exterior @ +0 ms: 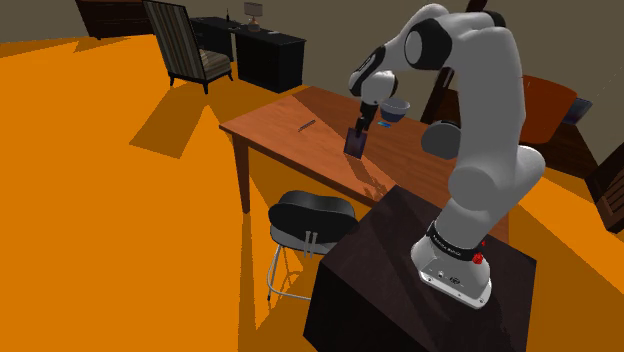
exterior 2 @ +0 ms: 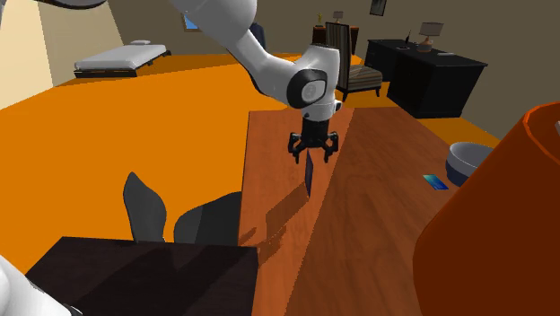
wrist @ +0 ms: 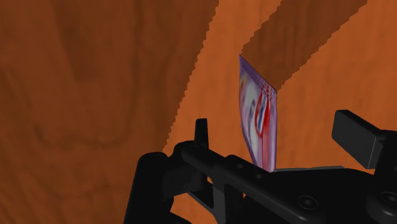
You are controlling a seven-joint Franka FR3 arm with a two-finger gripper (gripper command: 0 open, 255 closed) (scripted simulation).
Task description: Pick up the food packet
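Note:
A thin purple food packet (wrist: pixel 259 121) with red and white print stands upright on its edge on the brown wooden table (exterior: pixel 290 140). My black gripper (exterior 2: pixel 312 154) hangs straight over it, open, with its fingers on either side of the packet's top. Neither finger (wrist: pixel 355 135) touches the packet in the wrist view. The packet (exterior 2: pixel 308 175) shows as a dark sliver under the hand in the second exterior view, its lower end meeting its shadow on the wood. From the shoulder view the packet (exterior: pixel 355 144) sits near the table's middle, below the gripper (exterior: pixel 364 124).
A grey bowl (exterior 2: pixel 471 162) and a small blue card (exterior 2: pixel 436 183) lie toward the second exterior view's right. A thin dark item (exterior: pixel 307 125) lies near the table's far corner. A dark chair (exterior: pixel 312 216) is tucked at the near edge beside the stand (exterior: pixel 400 270).

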